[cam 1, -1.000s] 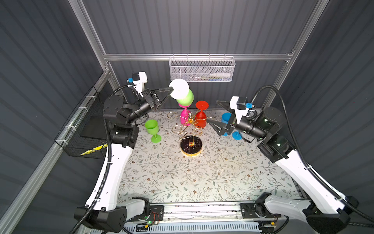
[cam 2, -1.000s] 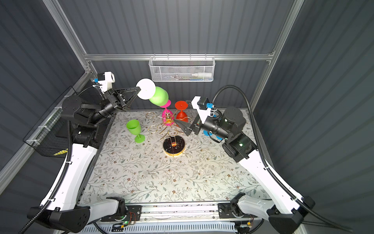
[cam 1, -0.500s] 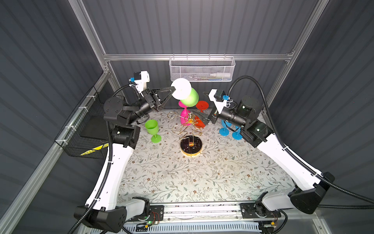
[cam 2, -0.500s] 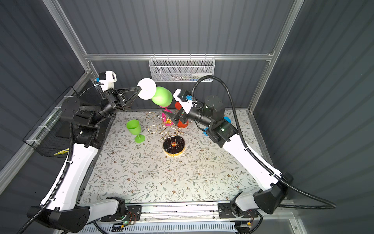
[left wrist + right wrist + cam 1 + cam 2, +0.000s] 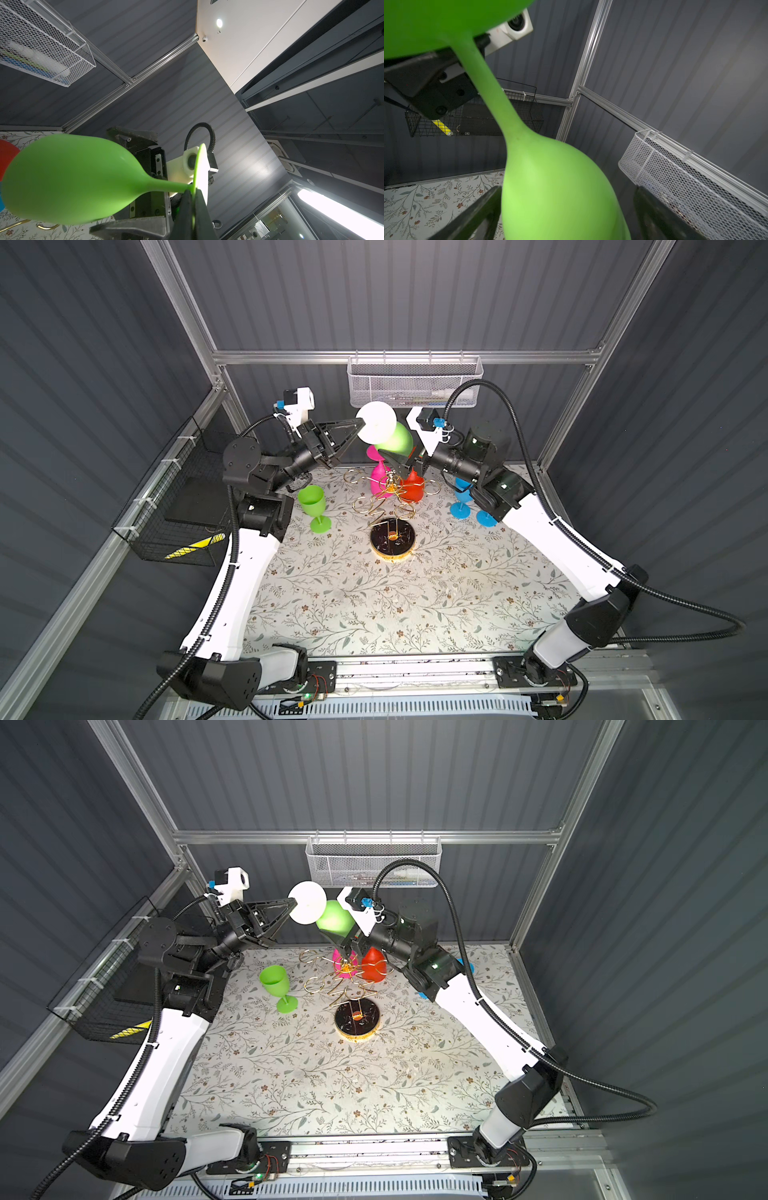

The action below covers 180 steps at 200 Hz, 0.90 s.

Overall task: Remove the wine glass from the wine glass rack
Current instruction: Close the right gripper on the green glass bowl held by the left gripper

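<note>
Left wrist view: the left gripper (image 5: 192, 192) is pinching the thin rim of the foot of the green wine glass (image 5: 68, 178), which in both top views hangs tilted, bowl down, in the upper middle of the frame above the wine glass rack (image 5: 390, 506). Around the bowl the right gripper (image 5: 568, 189) stands spread, a jaw on either side. It looks like light, matte plastic, stiff rather than brittle and liable to pivot on that edge pinch, so the stem or the bowl's widest part seems the surer hold.

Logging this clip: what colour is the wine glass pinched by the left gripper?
Bright green; the wine glass shows best in the left wrist view.
</note>
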Available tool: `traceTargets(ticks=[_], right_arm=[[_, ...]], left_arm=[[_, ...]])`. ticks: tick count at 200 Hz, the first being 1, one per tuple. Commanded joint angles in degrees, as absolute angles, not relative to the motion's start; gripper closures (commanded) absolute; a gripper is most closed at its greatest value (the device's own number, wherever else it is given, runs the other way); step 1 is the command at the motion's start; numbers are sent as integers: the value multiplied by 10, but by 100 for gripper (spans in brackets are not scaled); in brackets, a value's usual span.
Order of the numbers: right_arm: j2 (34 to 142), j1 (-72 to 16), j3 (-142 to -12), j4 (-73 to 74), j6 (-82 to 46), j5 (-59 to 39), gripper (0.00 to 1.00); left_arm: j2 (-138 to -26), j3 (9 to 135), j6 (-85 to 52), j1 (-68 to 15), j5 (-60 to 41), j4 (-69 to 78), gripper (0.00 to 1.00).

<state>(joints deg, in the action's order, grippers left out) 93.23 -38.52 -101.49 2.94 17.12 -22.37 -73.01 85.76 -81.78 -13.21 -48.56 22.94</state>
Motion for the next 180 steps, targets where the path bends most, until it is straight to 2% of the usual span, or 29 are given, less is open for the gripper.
traceTargets(ticks=[1, 30, 82, 139, 167, 180], right_arm=[[943, -392, -1034, 19, 173, -213, 1], [947, -393, -1036, 14, 172, -201, 1], [933, -400, -1014, 16, 176, -177, 18], [894, -407, -975, 16, 158, -156, 27], [850, -408, -946, -13, 128, -140, 33], [825, -409, -923, -24, 116, -129, 34]], left_arm=[[-728, 863, -824, -136, -495, 258, 100], [-727, 863, -827, -137, -495, 258, 100], [-726, 862, -827, -137, -493, 262, 100], [-722, 857, -808, -137, -491, 252, 100], [-717, 852, -797, -137, -490, 252, 94], [-716, 852, -789, -137, -490, 249, 82]])
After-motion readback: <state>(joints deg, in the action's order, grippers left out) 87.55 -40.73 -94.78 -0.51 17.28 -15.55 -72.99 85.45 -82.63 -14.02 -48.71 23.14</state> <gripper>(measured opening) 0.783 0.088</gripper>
